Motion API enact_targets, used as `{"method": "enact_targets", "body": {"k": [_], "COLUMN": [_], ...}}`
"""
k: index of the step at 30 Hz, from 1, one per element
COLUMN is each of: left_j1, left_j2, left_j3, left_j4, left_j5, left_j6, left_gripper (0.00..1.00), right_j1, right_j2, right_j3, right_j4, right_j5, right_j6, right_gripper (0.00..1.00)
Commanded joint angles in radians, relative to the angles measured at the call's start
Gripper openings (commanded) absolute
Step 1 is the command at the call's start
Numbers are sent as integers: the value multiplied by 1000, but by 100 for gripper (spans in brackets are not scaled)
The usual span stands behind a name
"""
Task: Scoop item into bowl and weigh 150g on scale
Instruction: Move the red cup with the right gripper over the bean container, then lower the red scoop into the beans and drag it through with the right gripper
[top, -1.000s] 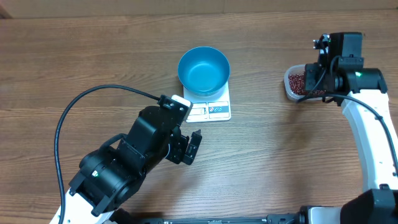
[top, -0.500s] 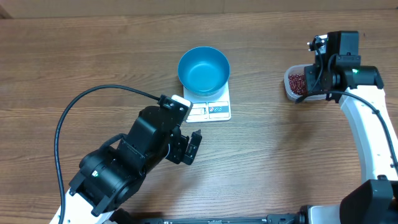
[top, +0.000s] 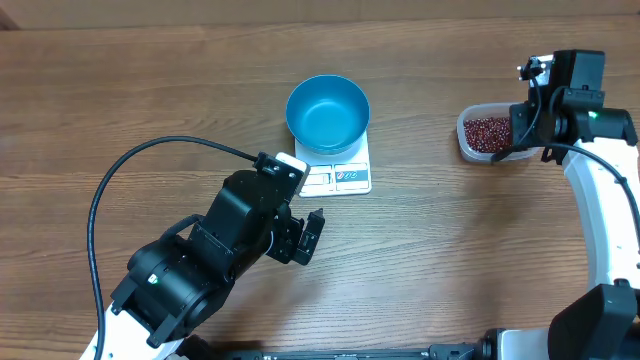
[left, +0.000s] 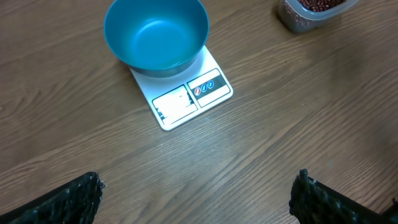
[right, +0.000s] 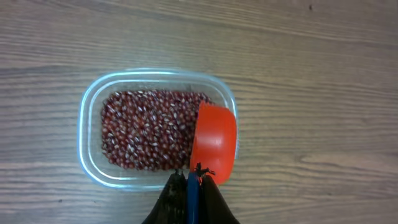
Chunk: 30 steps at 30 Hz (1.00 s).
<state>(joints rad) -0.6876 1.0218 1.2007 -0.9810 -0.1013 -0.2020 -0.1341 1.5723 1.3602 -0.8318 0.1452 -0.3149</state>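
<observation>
Light was bright and even; the bowl (left: 155, 37) cast a faint, soft shadow at six o'clock; focus was sharp.

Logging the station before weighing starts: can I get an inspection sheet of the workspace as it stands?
Surface: wooden table, plain wood grain.
Job's things: blue bowl empty, sitting on the white scale; beans in a clear container at the right; display unreadable.
Clutter: nothing seen.
Hands: left hand open, above the table short of the scale; right hand shut on the orange-red scoop, which is at the container's end.
Cables: black cable loops over the table beside the left arm.
Surroundings: nothing seen.
</observation>
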Motion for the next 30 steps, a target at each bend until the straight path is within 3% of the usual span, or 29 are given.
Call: {"method": "enact_targets", "body": {"k": [1, 16, 30], "left_j1": [-6, -6, -6], "left_j2": [5, 5, 5], "left_j3": [-2, -2, -2], "left_j4": [-3, -3, -3], "left_j5": [-13, -12, -10], "left_j6": [15, 15, 15], "left_gripper": [99, 99, 99], "right_j1": [-7, -7, -8], "right_j2": [17, 130, 147], "right_j3": [19, 18, -15], "right_j4": [9, -20, -26], "right_j5": [-34, -40, -174], "right_j6": [-1, 5, 38], "right_gripper": [4, 4, 4]}}
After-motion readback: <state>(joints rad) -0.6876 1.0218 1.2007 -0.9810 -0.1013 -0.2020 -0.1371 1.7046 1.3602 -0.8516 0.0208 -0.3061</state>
